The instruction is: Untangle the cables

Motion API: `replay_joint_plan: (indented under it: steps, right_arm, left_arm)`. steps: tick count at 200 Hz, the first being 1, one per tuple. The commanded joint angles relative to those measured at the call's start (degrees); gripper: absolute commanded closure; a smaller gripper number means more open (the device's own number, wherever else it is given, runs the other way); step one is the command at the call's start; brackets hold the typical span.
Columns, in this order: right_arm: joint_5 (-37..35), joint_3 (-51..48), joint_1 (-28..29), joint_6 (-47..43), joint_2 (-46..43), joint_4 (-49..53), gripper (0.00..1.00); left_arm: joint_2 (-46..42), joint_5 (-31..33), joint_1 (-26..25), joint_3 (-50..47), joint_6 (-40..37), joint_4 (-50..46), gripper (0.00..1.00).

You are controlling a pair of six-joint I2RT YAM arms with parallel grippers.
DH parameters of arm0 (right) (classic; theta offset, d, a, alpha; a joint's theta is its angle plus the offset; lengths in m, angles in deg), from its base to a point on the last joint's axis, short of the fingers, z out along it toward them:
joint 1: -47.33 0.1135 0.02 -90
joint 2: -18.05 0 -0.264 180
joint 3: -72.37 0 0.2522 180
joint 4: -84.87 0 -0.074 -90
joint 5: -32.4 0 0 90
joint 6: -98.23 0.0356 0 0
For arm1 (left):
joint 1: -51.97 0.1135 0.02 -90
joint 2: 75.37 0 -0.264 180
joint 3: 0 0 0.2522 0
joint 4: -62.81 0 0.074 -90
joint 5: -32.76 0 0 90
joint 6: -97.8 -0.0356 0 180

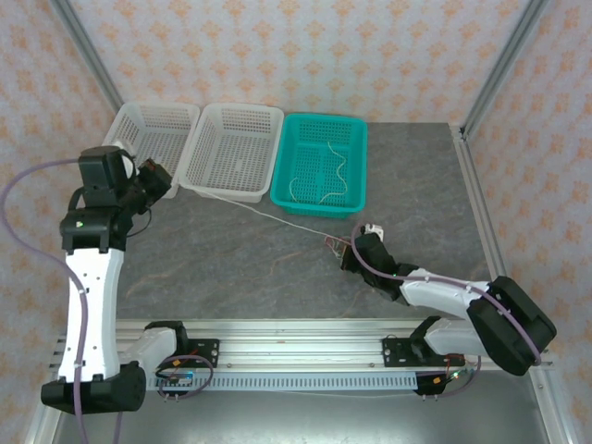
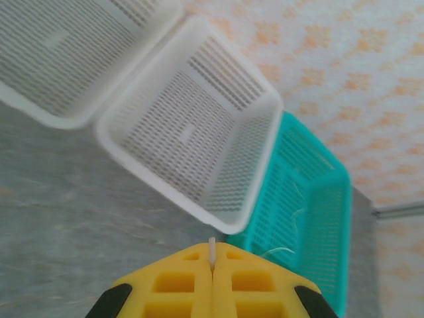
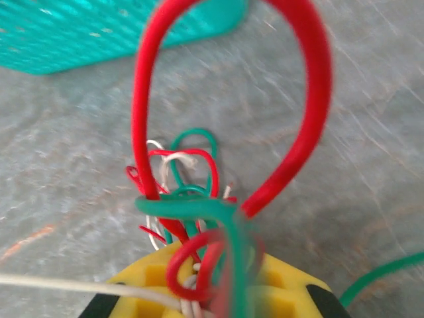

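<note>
The grey stone-look surface (image 1: 231,268) carries a teal plastic basket (image 1: 314,209) at the upper middle of the top view, and loose cream-white cables (image 1: 340,171) are lying in it. A knot of red, green and white cables (image 3: 192,199) is grasped by the right jaws, low at the middle of the surface. One thin cream-white cable (image 1: 259,213) is stretched from the knot to the left jaws, which are clenched on its end. The knot should be held tight while this cable is pulled slowly and straight, so no loop gets tighter. No writing can be read.

White baskets (image 1: 222,190) beside teal basket (image 1: 319,209) on table (image 1: 231,264)
</note>
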Motion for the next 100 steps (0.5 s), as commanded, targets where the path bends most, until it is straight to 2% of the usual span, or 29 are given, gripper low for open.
replay_joint_plan:
  steps: [1, 15, 33, 43, 58, 66, 77, 100]
  right_arm:
    - [3.13, -0.04, -0.33, -3.03, -4.01, 5.05, 1.0]
    - [3.06, 1.56, -0.33, -4.34, -7.45, 8.29, 1.0]
    - [1.45, 3.75, -0.33, -6.4, -11.73, 13.22, 1.0]
    - [0.79, 4.68, -0.33, -8.02, -13.5, 15.27, 1.0]
    - [0.68, 6.18, -0.33, -10.68, -15.09, 17.38, 1.0]
    - [1.5, 6.9, -0.28, -12.24, -15.34, 18.16, 1.0]
    - [3.11, 7.74, -0.33, -14.23, -15.19, 18.87, 1.0]
    - [5.62, 9.89, -0.33, -15.03, -13.61, 20.74, 1.0]
  left_arm:
    - [-2.6, -8.82, -3.63, -9.0, 3.52, 11.88, 1.0]
    - [-4.46, -2.91, -7.48, -13.87, 1.77, 8.89, 1.0]
    - [-7.36, 1.81, -9.09, -21.45, 3.38, 7.56, 1.0]
    - [-8.99, 4.27, -9.39, -25.67, 4.75, 7.33, 0.86]
    - [-11.28, 7.03, -9.47, -30.83, 5.56, 6.85, 0.53]
    - [-12.44, 7.67, -9.49, -32.37, 5.4, 6.64, 0.39]
    - [-14.06, 7.57, -9.49, -32.8, 4.2, 6.65, 0.3]
    - [-17.14, 4.26, -11.01, -29.84, -1.78, 10.51, 0.21]
